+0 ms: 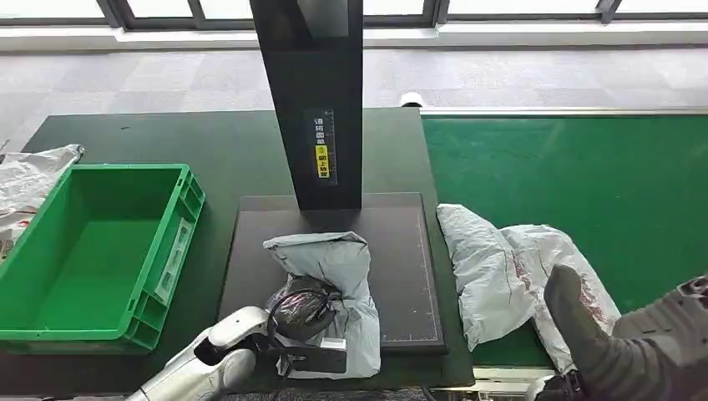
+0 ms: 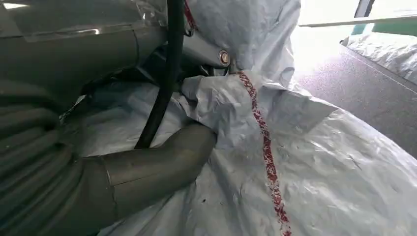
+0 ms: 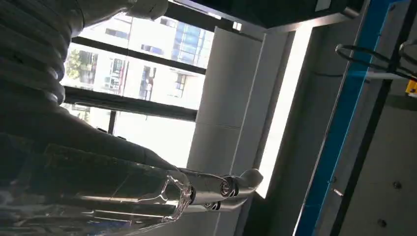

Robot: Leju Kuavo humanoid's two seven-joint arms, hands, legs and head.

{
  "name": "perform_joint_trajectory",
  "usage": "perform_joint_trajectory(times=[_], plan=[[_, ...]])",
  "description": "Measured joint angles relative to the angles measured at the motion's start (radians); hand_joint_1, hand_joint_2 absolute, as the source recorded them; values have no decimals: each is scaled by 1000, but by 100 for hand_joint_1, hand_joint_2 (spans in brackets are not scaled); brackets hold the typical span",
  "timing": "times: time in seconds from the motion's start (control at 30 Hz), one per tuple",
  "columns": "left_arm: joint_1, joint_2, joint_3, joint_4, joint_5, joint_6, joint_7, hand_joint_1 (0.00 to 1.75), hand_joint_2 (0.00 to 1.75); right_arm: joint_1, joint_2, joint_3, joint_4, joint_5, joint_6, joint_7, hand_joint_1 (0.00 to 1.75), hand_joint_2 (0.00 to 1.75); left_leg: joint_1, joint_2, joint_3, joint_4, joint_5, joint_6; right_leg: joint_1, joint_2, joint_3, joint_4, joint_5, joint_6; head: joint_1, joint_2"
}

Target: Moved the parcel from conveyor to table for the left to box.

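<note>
The parcel (image 1: 334, 276) is wrapped in crinkled grey plastic film with a faint sheen, printed red along one line. The crate (image 1: 171, 251) is moulded green plastic, smooth. The platform (image 1: 409, 267) is matt black, finely speckled. The conveyor belt (image 1: 584, 167) appears to be matt green fabric.

Left arm (image 1: 219, 347): silver-white shell, black cable looped at the wrist. Left hand (image 2: 147, 162): grey ribbed cover, thick grey thumb, one round screw on a finger. Right hand (image 1: 589, 330): dark grey; clear film over the metallic fingers (image 3: 223, 188).
</note>
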Motion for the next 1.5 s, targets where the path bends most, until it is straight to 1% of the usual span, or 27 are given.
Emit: perform_joint_trajectory(times=[0.1,0.23,0.43,0.57,0.67,1.03,1.27,1.5], plan=[[6,2,2,-17,3,19,12,175,175,1,0,0,-1,6,0,0,0,175,0,0,0,0,0,0,0,0,0,0,0,0,0,0],[33,5,33,-74,9,93,31,175,175,8,0,0,-8,9,-5,-2,0,175,0,0,-1,0,0,0,0,0,-1,0,0,0,0,0],[85,12,159,-205,81,230,12,175,175,19,0,0,-18,15,-18,3,0,175,0,0,-2,0,0,0,0,0,-1,0,0,0,0,0],[99,27,246,-288,114,289,-19,175,175,24,0,0,-18,-6,-21,-9,0,175,0,0,-2,0,0,0,0,0,-2,0,0,0,0,0],[102,35,289,-326,116,291,-24,175,175,24,0,0,-18,-10,-21,-10,0,175,0,0,-2,0,0,0,0,0,-1,0,0,0,0,0],[110,49,362,-402,153,334,-43,175,175,22,0,0,-18,-28,-21,-22,0,175,0,0,-2,0,0,0,0,0,-2,0,0,0,0,0],[67,65,463,-412,148,329,-30,175,175,22,0,0,-13,-39,-20,-28,0,175,0,0,-2,0,1,0,0,0,-2,0,0,0,0,0],[57,68,487,-412,145,328,-30,175,175,22,0,0,-13,-39,-19,-29,0,175,0,0,-3,0,1,0,0,-1,-2,0,0,0,0,0]])
